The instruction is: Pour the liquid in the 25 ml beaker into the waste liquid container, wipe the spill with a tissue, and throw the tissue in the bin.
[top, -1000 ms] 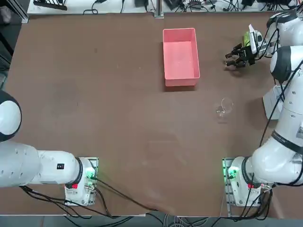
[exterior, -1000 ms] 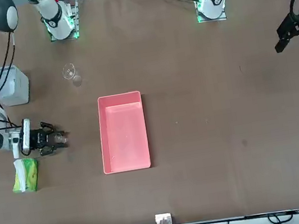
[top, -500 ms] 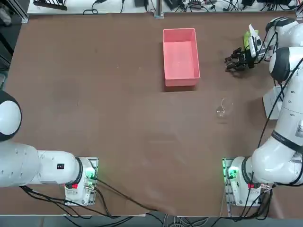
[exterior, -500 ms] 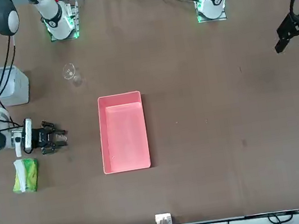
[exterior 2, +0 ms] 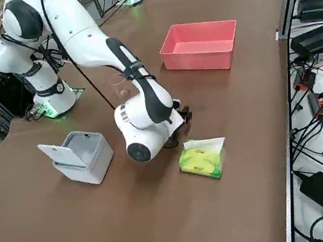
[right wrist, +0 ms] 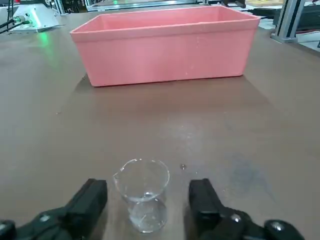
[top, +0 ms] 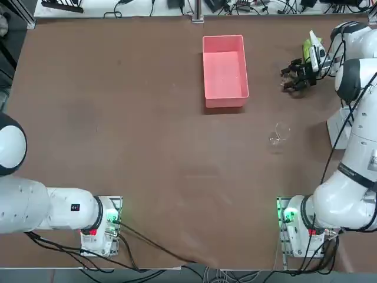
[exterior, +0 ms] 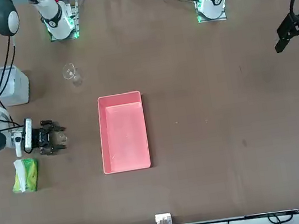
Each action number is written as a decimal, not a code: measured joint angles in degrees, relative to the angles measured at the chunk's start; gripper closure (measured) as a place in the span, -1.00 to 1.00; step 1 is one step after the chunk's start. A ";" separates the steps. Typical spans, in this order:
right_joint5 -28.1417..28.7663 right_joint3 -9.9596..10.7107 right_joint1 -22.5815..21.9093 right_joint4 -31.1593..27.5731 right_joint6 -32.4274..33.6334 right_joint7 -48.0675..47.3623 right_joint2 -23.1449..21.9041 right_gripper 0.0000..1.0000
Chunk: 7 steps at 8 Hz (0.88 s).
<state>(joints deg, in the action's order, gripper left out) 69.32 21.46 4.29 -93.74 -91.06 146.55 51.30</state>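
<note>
The 25 ml beaker point(right wrist: 142, 192) is a tiny clear glass cup. It stands upright on the brown table between the two black fingers point(right wrist: 92, 200) of my right gripper point(right wrist: 147, 202). The gripper is open, with a gap on each side of the glass. Seen from above, the gripper point(top: 290, 80) is low over the table at the far right, right of the waste liquid container point(top: 204, 65), a pink tray point(right wrist: 165, 55). The front view shows the beaker point(exterior: 63, 139) at the fingertips. The grey bin point(exterior 2: 83, 155) stands with its lid up. No loose tissue is in view.
A green tissue pack point(exterior 2: 200, 158) with a white sheet sticking out lies just beyond the gripper. A larger clear beaker point(top: 280, 134) stands nearer the arm's base. A small dark drop point(right wrist: 182, 166) and a faint smear point(right wrist: 245, 175) mark the table near the small beaker.
The right gripper shifted slightly and its fingers spread wide apart. The tiny beaker now stands free between them on the table.
</note>
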 joint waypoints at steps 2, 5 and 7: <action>0.05 0.00 0.09 0.02 0.02 0.00 0.00 -1.00; -0.80 0.34 2.35 0.56 0.00 0.02 -0.45 -1.00; -4.71 0.65 5.92 0.75 0.04 0.09 -2.38 -1.00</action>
<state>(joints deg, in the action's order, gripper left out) 64.60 22.11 10.21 -92.99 -91.01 146.64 48.92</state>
